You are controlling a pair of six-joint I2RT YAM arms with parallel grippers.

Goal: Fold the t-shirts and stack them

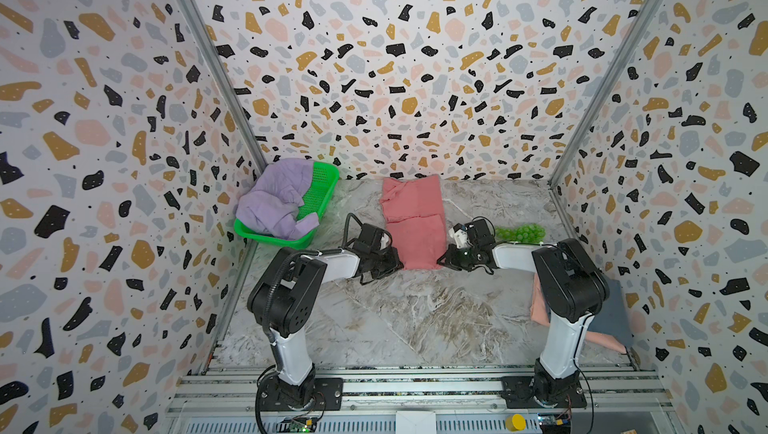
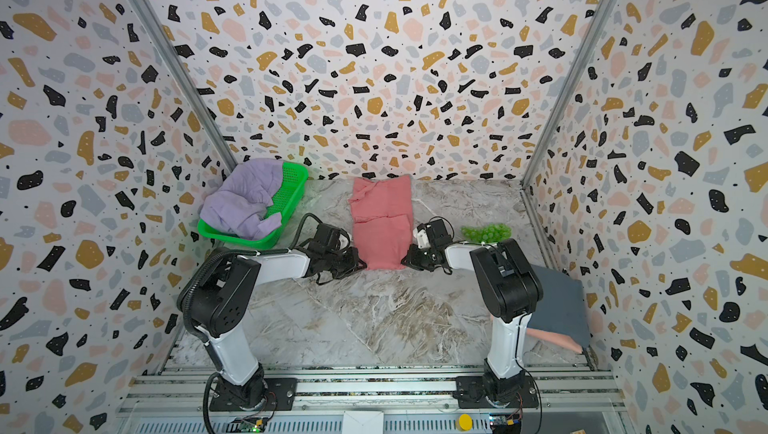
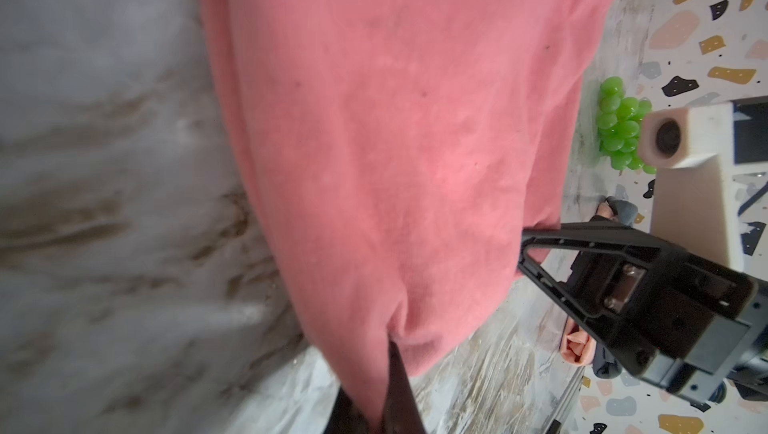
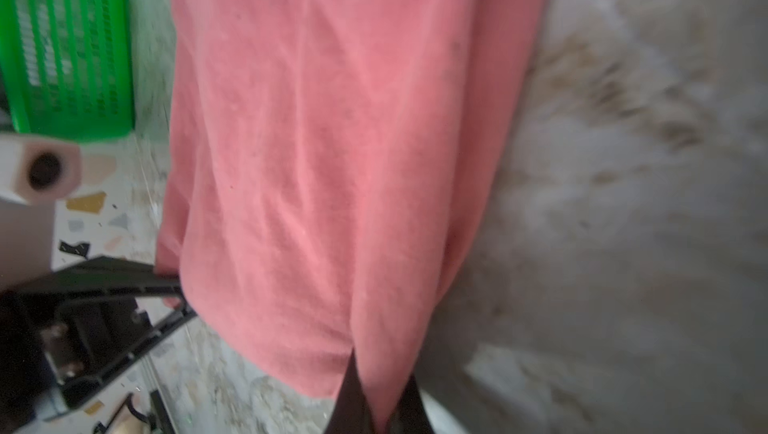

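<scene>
The coral-red t-shirt (image 1: 415, 219) (image 2: 382, 219) lies mid-table as a long folded strip running toward the back wall. My left gripper (image 1: 397, 263) (image 3: 376, 403) is shut on its near left corner, and the cloth (image 3: 395, 120) is pinched between the dark fingers. My right gripper (image 1: 442, 261) (image 4: 380, 407) is shut on the near right corner of the same shirt (image 4: 332, 140). A lilac t-shirt (image 1: 276, 199) is heaped in the basket. At the right wall a slate-grey t-shirt (image 2: 557, 303) lies on a pale peach one (image 2: 552, 338), partly hidden by the right arm.
The green mesh basket (image 1: 320, 190) (image 4: 66, 45) stands at the back left corner. A cluster of small green balls (image 1: 519, 233) (image 3: 619, 128) lies just right of the right gripper. Bare marble tabletop (image 1: 415, 319) stretches between the two arm bases.
</scene>
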